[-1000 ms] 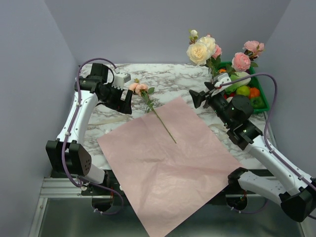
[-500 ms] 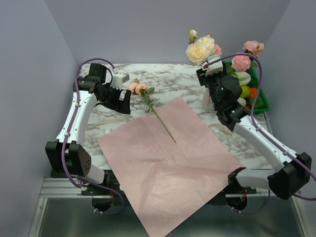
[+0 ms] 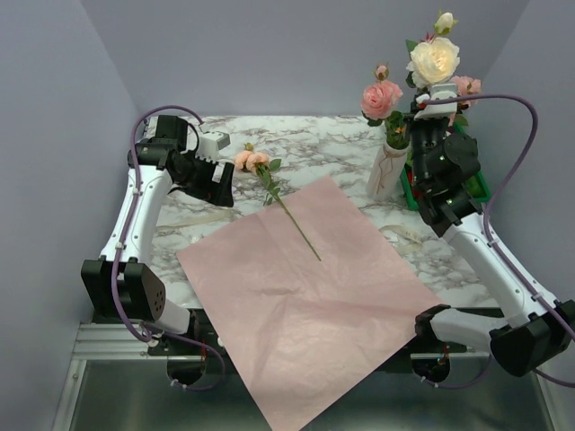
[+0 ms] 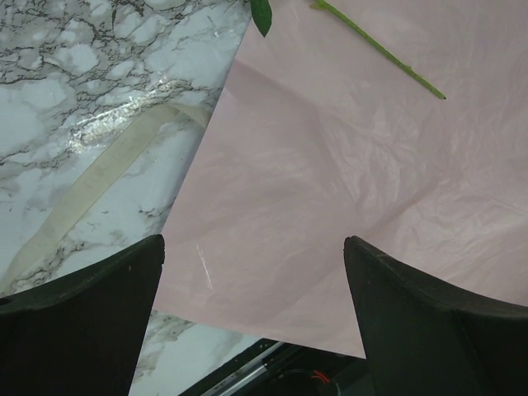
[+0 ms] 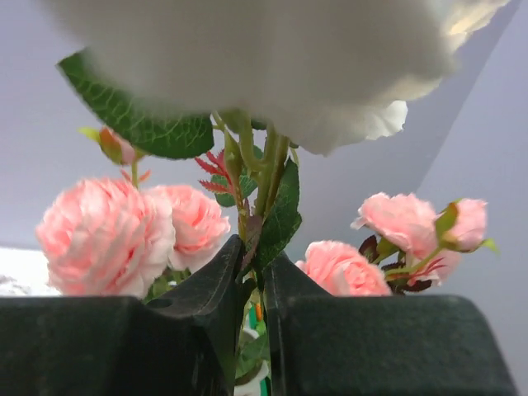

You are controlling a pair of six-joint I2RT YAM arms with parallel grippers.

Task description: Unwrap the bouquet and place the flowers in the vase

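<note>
While the cream rose (image 3: 433, 61) is held high, above and just right of the vase (image 3: 384, 172), its thin stem is pinched between the clenched fingers (image 5: 206, 297) of the right gripper (image 5: 253, 260). The stem could twist or slide in so narrow a grip. Its lower end is hidden behind the arm, so the narrow mouth may be missed on the way down. The pink rose (image 3: 381, 95) already stands in the vase, and its leaves could be snagged and dragged out. The tall vase could be tipped by a nudge from the arm. Well left of the vase, the peach rose (image 3: 252, 160) lies on the bench (image 3: 314, 144), beside the left gripper (image 3: 216, 184), whose fingers are spread and empty.
</note>
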